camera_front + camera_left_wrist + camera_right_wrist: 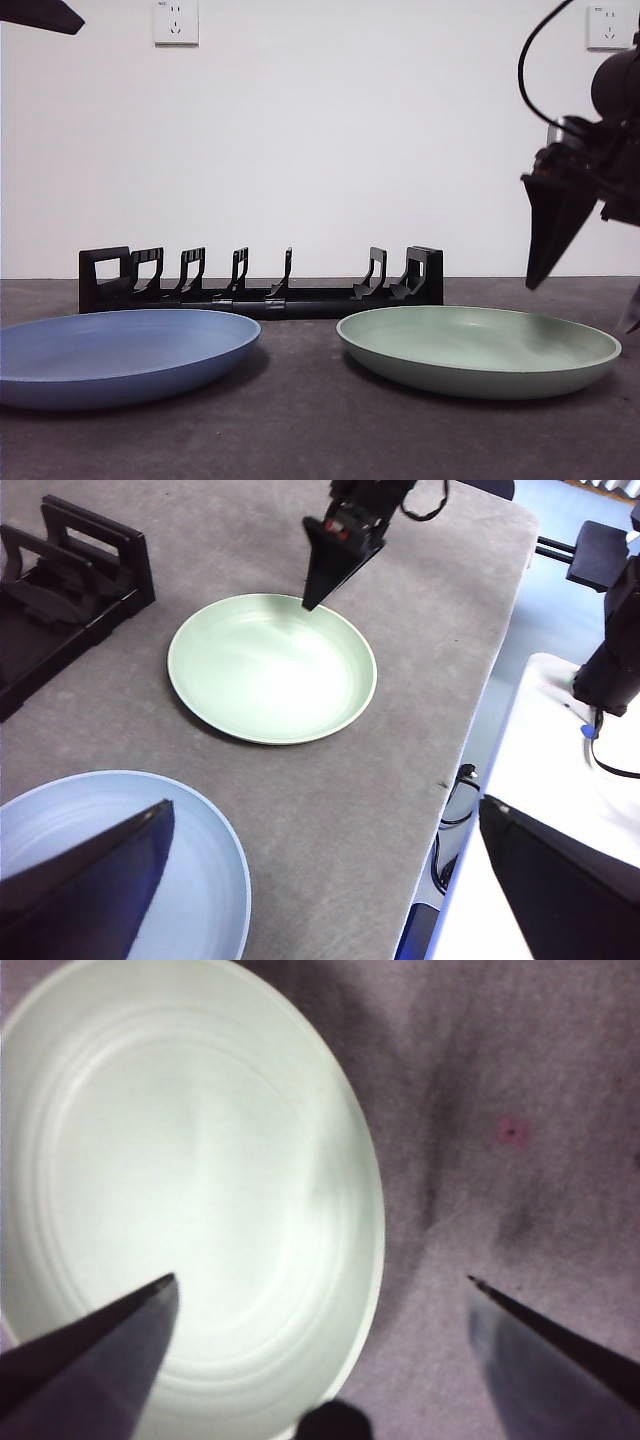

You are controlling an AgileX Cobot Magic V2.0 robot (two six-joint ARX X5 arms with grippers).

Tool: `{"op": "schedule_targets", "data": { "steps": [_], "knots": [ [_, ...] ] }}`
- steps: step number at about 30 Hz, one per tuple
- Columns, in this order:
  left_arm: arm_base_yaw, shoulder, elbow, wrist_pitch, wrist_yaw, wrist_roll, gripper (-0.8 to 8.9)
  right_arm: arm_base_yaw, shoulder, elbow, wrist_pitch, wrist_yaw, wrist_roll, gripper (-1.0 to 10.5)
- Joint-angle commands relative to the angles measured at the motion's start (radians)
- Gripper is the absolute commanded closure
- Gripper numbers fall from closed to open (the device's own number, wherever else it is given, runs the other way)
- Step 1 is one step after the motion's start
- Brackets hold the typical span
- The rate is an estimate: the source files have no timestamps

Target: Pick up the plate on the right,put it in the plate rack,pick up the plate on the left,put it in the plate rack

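Note:
A pale green plate (480,345) (270,670) (190,1160) lies on the right of the grey table, and a blue plate (120,352) (205,880) lies on the left. Behind them stands the long black plate rack (260,285) (60,575), with nothing in its slots. My right gripper (578,305) (310,600) (320,1280) hangs open just above the green plate's right rim, one jaw over the plate and one over the table beside it. My left gripper (325,805) is open, high above the blue plate, and appears only as a black tip (40,15) in the front view.
The table's front edge (470,740) drops off near the green plate, with cables and a white stand (560,780) beyond it. Two wall sockets (176,22) are set in the white wall behind the rack.

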Motion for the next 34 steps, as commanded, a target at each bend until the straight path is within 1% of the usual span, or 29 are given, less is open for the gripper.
{"op": "schedule_targets", "data": {
  "steps": [1,9,11,13,21,25,26,27,29,34],
  "knots": [
    [-0.008,0.001,0.002,0.008,0.005,0.022,1.80,0.003,0.030,0.003,0.010,0.001,0.003,5.8],
    [-0.010,0.004,0.002,0.008,0.004,0.024,1.81,0.003,0.049,0.002,0.020,0.001,0.004,5.8],
    [-0.010,0.004,0.002,0.008,0.004,0.024,1.81,0.009,0.049,0.002,0.022,0.005,0.004,6.8],
    [-0.010,0.004,0.002,0.008,0.005,0.024,1.80,0.009,0.049,0.002,0.023,0.004,0.004,7.3],
    [-0.010,0.004,0.002,0.008,0.005,0.027,1.81,0.029,0.061,0.001,0.024,0.013,0.016,7.3],
    [-0.010,0.004,0.002,0.008,0.005,0.027,1.81,0.034,0.082,0.000,0.027,0.035,0.024,7.3],
    [-0.010,0.004,0.002,0.008,0.005,0.027,1.80,0.035,0.087,0.000,0.027,0.042,0.026,7.5],
    [-0.010,0.004,0.002,0.008,0.005,0.027,1.81,0.035,0.090,0.000,0.029,0.044,0.026,8.0],
    [-0.010,0.004,0.002,0.008,0.005,0.027,1.80,0.035,0.095,0.000,0.031,0.045,0.026,9.6],
    [-0.014,0.004,0.002,0.008,0.004,0.030,1.81,0.035,0.095,0.000,0.039,0.043,0.026,9.6]
  ]
}}
